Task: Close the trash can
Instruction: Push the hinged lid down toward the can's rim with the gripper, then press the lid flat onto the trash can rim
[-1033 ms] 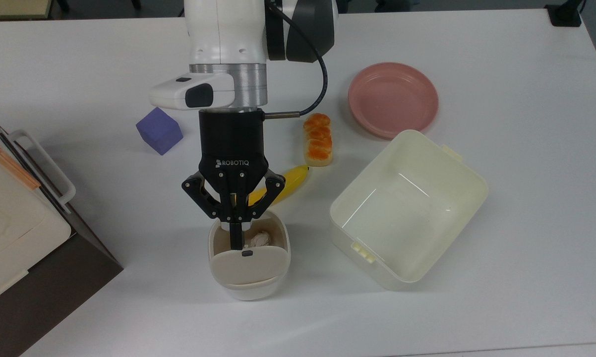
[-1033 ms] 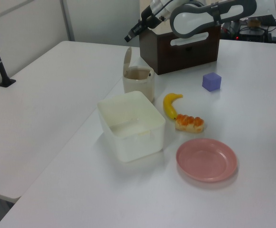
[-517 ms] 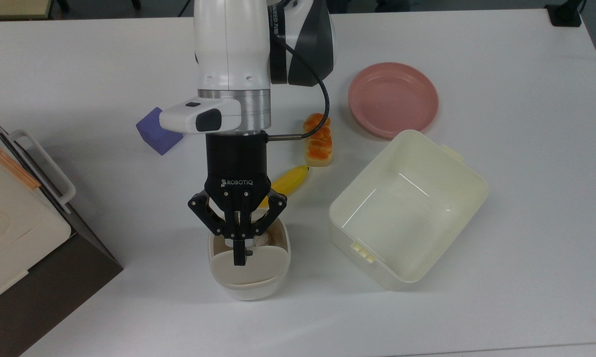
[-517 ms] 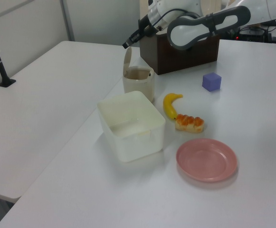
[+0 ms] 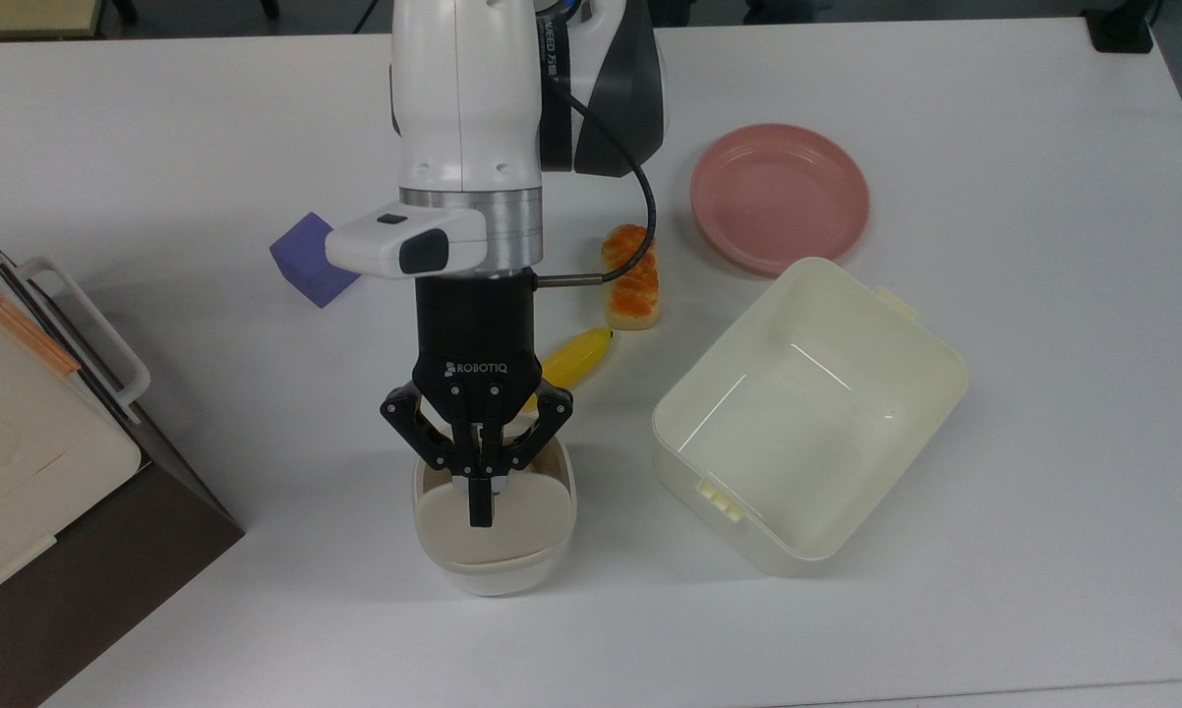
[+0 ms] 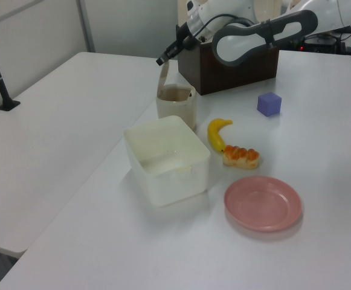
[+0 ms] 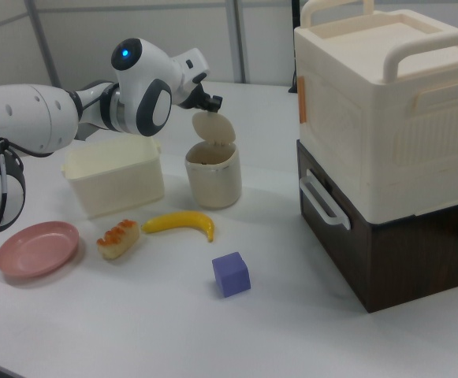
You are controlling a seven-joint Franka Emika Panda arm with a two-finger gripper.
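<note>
The trash can [image 5: 494, 531] stood near the front edge of the white surface [image 5: 994, 511] in the top view, a little toward the top view's left, its beige lid [image 5: 493, 521] raised on its hinge and tilted over the opening, not yet flat on the rim. In the left view the trash can [image 6: 176, 106] showed its lid [image 6: 163, 77] standing almost upright at the left side of the body, and in the right view the lid [image 7: 213, 127] leaned above the trash can [image 7: 212, 179]. Going from the top view's left to its right: a cream box stacked on a dark brown box [image 5: 50, 472] sat at the left edge of the surface; a purple cube [image 5: 301, 261] lay farther back, well apart from the trash can; the gripper [image 5: 478, 501] hung directly over the lid with its fingers [image 5: 477, 506] drawn together, nothing between them, the tips resting on or just above the lid's top face. A yellow banana [image 5: 571, 359] lay just behind the trash can, partly hidden by the gripper body, and a piece of bread with orange topping [image 5: 632, 285] lay just beyond the banana. To the right, near the trash can but apart from it, sat a cream lidless tub [image 5: 925, 364], empty-looking and turned at an angle, and a pink plate [image 5: 780, 197] lay behind the tub, near its back corner.
</note>
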